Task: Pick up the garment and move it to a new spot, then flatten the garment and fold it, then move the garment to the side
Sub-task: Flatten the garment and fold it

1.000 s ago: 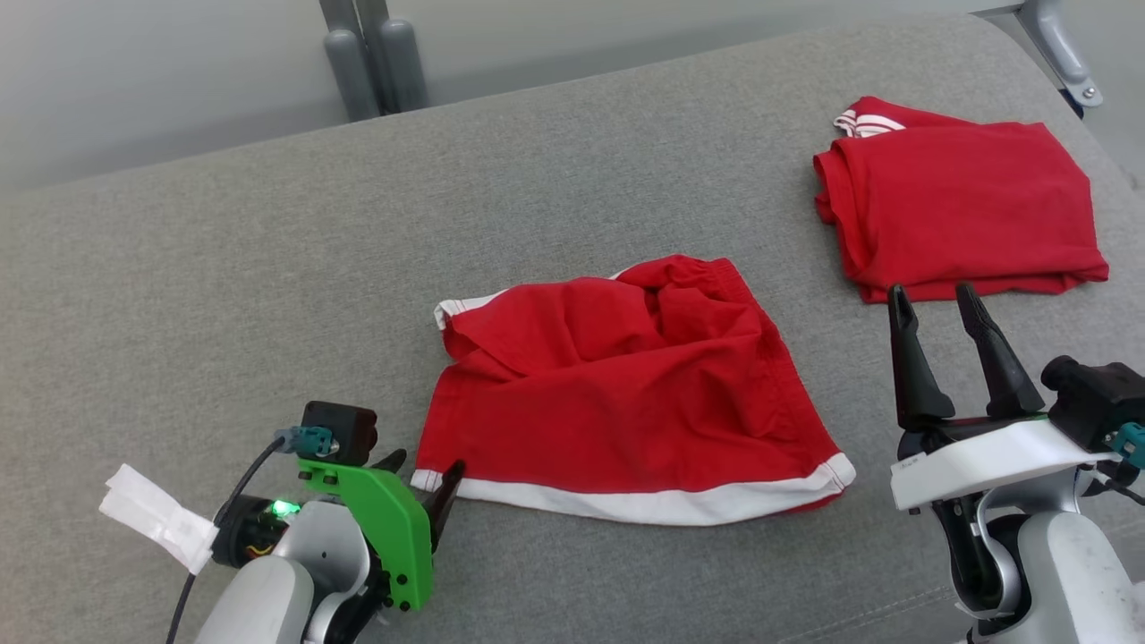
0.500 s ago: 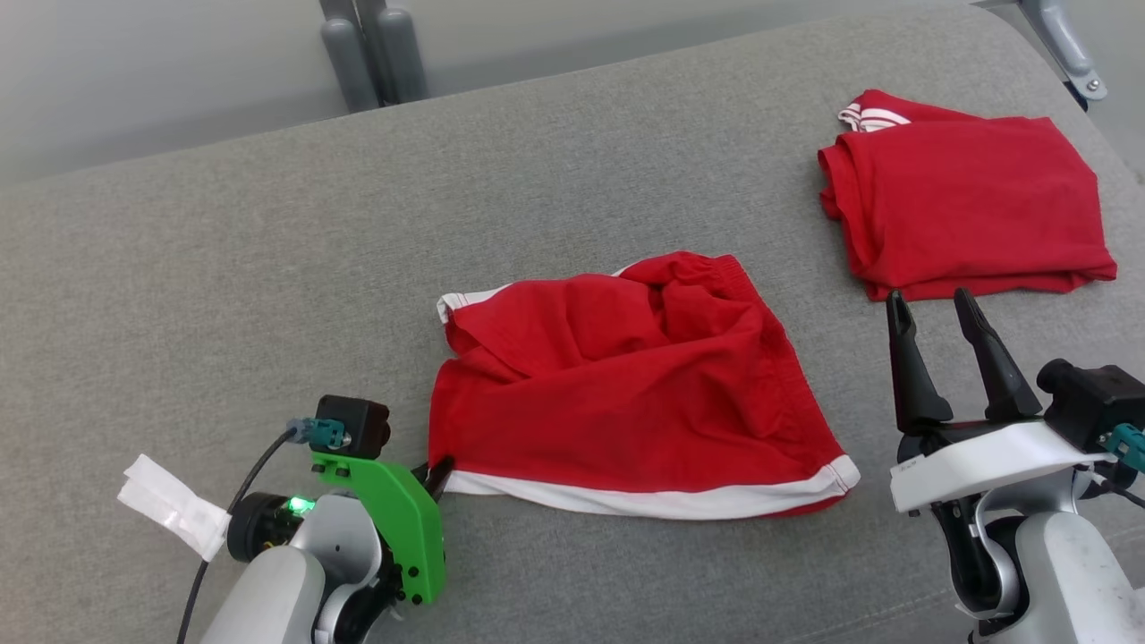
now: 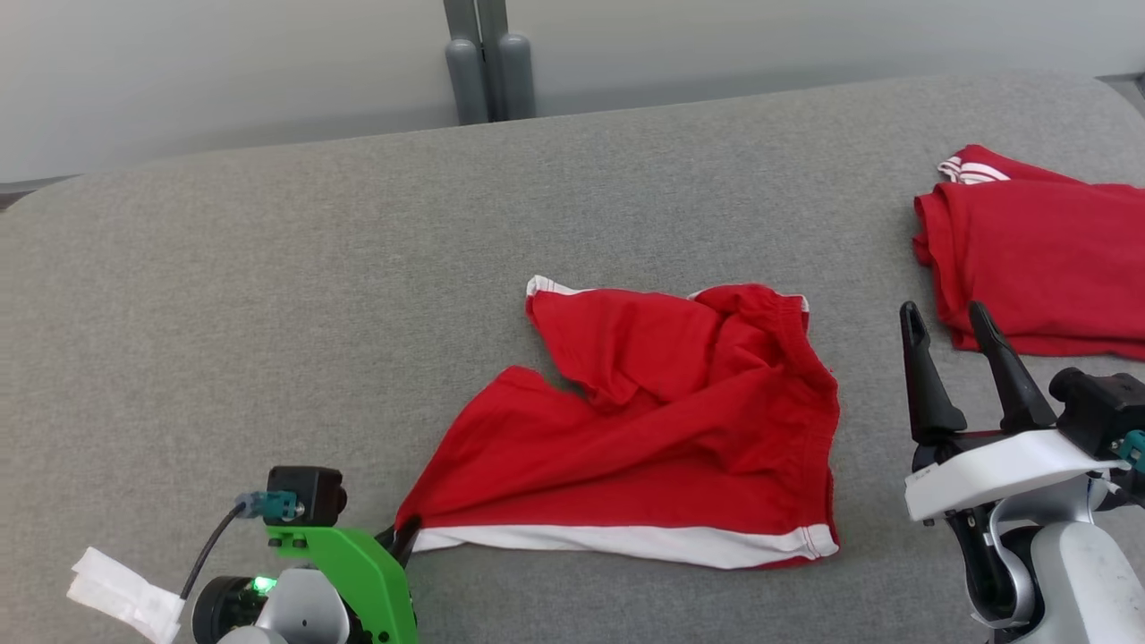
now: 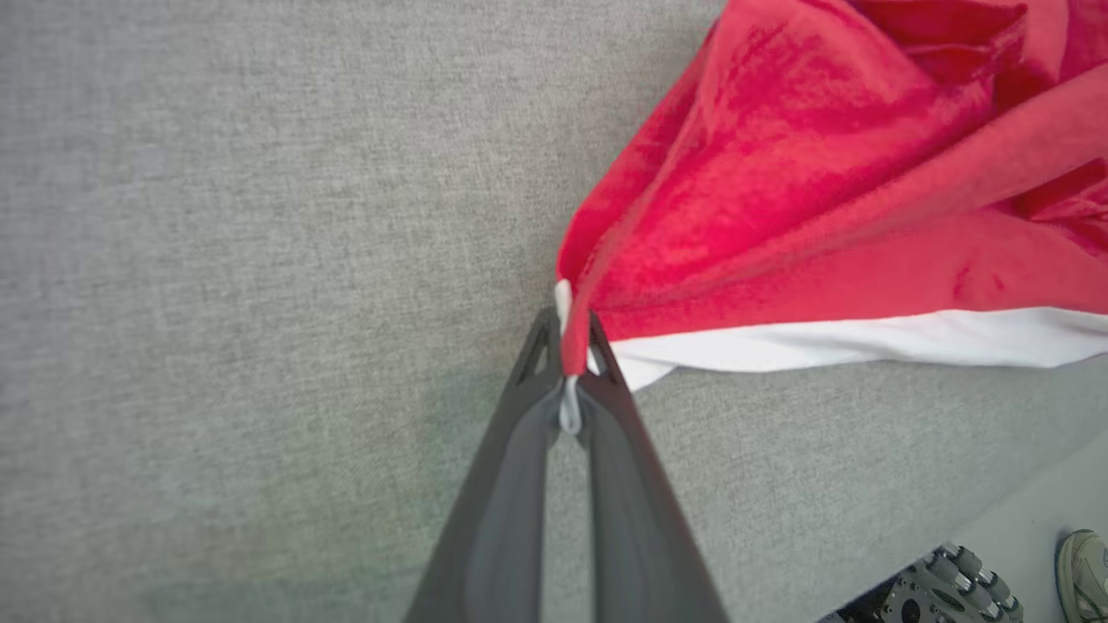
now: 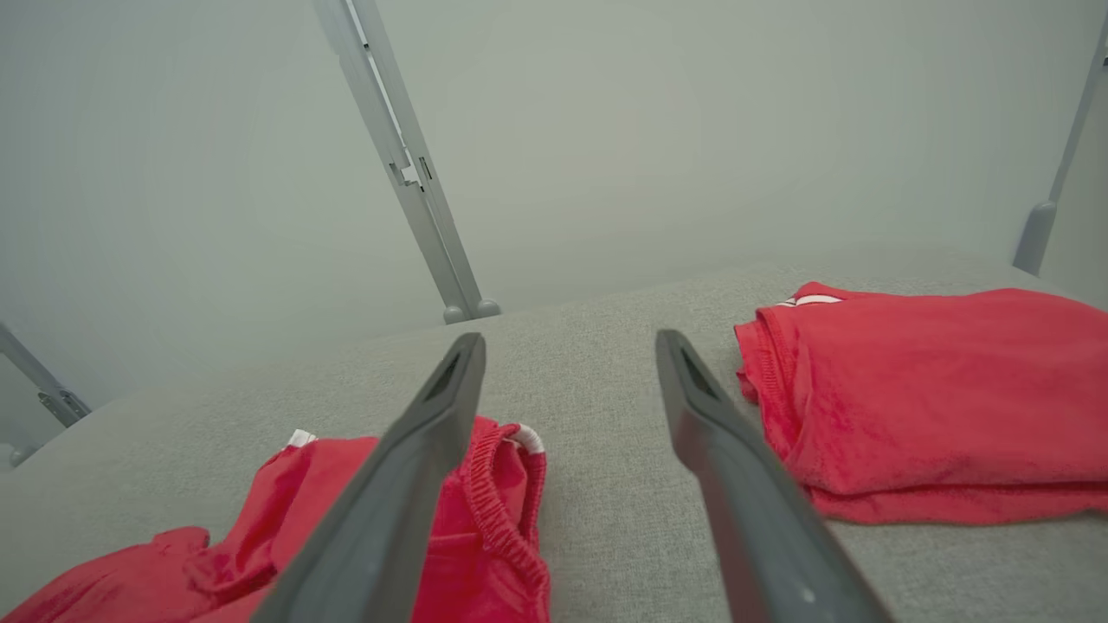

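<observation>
At near left, left gripper [image 4: 570, 333] pinches the shorts [image 3: 662, 447] at a corner; they run right toward right gripper [image 3: 944, 311], jaws spread.

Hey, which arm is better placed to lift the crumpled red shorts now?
Left. The left fingers are shut on the white-hemmed corner of the shorts, ready to lift. The right fingers stand open, off the cloth, near the folded pile.
</observation>
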You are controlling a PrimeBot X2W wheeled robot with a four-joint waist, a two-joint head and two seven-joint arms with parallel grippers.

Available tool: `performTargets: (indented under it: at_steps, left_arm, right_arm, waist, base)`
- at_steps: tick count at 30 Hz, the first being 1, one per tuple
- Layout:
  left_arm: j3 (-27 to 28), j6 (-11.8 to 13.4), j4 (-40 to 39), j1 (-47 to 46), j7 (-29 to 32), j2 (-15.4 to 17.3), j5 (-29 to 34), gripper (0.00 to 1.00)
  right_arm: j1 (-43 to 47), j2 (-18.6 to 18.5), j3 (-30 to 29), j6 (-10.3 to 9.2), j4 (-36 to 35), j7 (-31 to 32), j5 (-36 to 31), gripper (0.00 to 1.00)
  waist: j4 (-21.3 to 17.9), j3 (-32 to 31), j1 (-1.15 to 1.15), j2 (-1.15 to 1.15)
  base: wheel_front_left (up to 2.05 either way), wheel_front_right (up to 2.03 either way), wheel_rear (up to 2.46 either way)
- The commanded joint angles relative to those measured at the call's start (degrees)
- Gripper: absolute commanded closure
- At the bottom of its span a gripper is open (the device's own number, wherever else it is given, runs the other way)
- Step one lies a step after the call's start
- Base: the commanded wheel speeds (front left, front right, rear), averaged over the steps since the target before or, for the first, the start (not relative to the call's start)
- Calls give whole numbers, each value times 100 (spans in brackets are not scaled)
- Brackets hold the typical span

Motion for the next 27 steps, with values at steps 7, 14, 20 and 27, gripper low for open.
performTargets:
  at_steps: [7,14,20,27]
  left_arm:
    - [65,130,-253,372,-68,69,-95,0]
    - [273,204,-555,582,-252,246,-104,0]
    - [727,335,-1013,582,-1400,338,180,0]
    - [1116,495,-1212,646,-2659,309,515,0]
  right_arm:
    - [88,-9,-23,3,-92,83,-91,0]
    - [163,-7,-13,3,-126,118,-100,0]
    - [266,8,5,3,-200,95,-116,0]
    - [368,-40,35,3,-324,-138,-177,0]
  waist:
    - [224,-87,0,0]
    - [190,-213,0,0]
    - [160,-313,0,0]
    - [142,-429,0,0]
  base:
    - [0,0,0]
    - [0,0,0]
    - [0,0,0]
    - [0,0,0]
